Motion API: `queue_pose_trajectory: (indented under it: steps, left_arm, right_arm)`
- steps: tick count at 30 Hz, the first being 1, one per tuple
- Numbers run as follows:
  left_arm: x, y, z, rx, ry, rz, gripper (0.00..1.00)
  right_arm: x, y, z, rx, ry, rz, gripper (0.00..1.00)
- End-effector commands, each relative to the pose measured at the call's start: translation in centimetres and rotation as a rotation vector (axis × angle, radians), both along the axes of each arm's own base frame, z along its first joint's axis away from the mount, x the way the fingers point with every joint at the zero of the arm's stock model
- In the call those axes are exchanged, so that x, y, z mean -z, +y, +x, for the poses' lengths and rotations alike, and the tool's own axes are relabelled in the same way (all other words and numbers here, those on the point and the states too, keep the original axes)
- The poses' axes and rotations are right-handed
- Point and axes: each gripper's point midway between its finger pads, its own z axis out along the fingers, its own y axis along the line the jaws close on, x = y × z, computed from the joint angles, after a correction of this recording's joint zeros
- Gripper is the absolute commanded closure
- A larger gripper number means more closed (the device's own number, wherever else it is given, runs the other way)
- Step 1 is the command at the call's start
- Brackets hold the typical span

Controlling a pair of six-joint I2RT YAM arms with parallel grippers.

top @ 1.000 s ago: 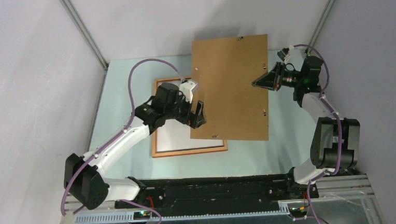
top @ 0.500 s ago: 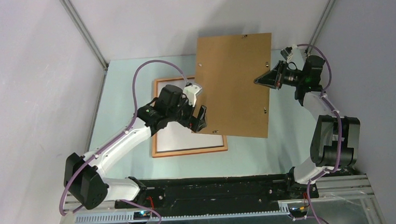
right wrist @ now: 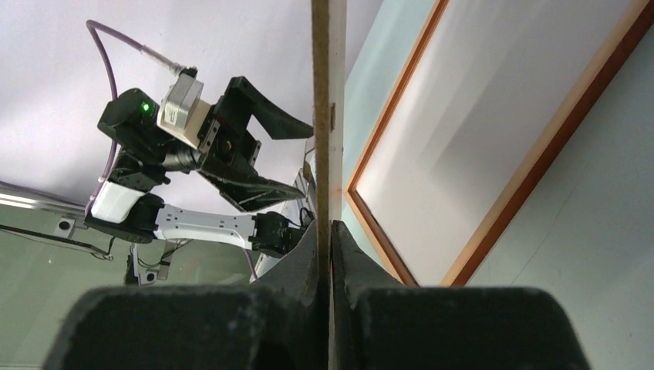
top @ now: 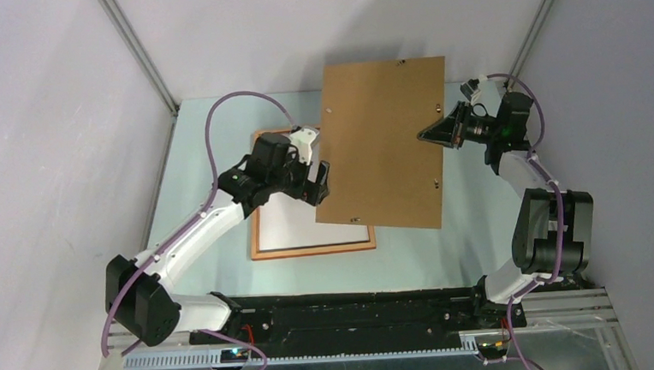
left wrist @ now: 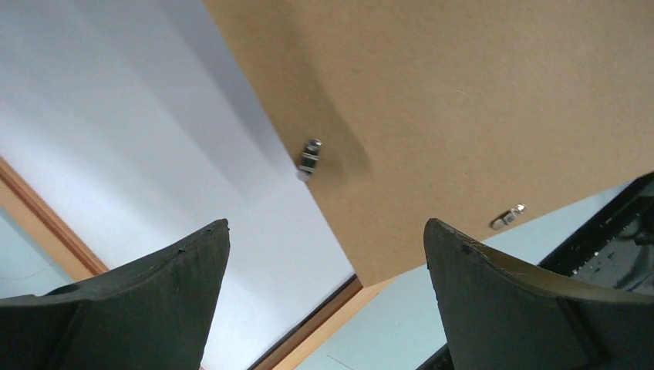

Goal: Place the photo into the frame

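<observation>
The frame (top: 310, 250), thin orange-brown wood, lies flat on the table. A white sheet (top: 296, 221) fills it; this looks like the photo with its white reverse up, no print showing. A plain brown backing board (top: 381, 143) hangs tilted above the frame's right part. My right gripper (top: 428, 134) is shut on the board's right edge, seen edge-on in the right wrist view (right wrist: 328, 116). My left gripper (top: 319, 181) stands open at the board's left edge, touching nothing. In the left wrist view the board (left wrist: 463, 100), the white sheet (left wrist: 154, 139) and a frame rail (left wrist: 324, 324) lie beyond the left gripper (left wrist: 327, 231).
Small metal clips (left wrist: 310, 156) sit along the board's edges. Grey walls close in the pale green table (top: 414, 257) on three sides. The black base rail (top: 358, 320) runs along the near edge.
My left gripper has drawn back from over the board near its lower left corner, up and to the left beside its left edge. The board has shifted only slightly in the right gripper.
</observation>
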Motion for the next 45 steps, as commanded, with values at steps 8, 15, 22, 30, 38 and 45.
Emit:
queue_pose_trajectory:
  steps: [8, 15, 22, 30, 38, 45]
  left_arm:
    - [-5.5, 3.9, 3.1, -0.128, -0.053, -0.172, 0.00]
    - [-5.2, 4.0, 3.3, -0.123, -0.012, -0.208, 0.00]
    - [-4.8, 1.9, 2.1, -0.022, 0.074, -0.286, 0.00]
    - [-3.7, 0.6, 1.6, 0.013, 0.119, -0.294, 0.00]
    - [-2.9, -0.7, 0.7, 0.060, 0.116, -0.259, 0.00]
    - [-2.2, -0.8, 0.9, 0.043, 0.104, -0.222, 0.00]
  right_arm:
    - [-3.4, 1.8, -0.4, -0.042, -0.115, -0.008, 1.00]
    - [-3.3, 2.9, -0.1, -0.053, -0.097, 0.008, 1.00]
    - [-3.3, 3.4, 0.4, -0.044, -0.084, 0.021, 1.00]
    - [-3.2, 3.4, 0.4, -0.038, -0.084, 0.015, 1.00]
    - [-3.1, 3.4, 0.3, -0.029, -0.084, 0.004, 1.00]
    - [-3.4, 3.4, 0.0, -0.034, -0.092, 0.002, 1.00]
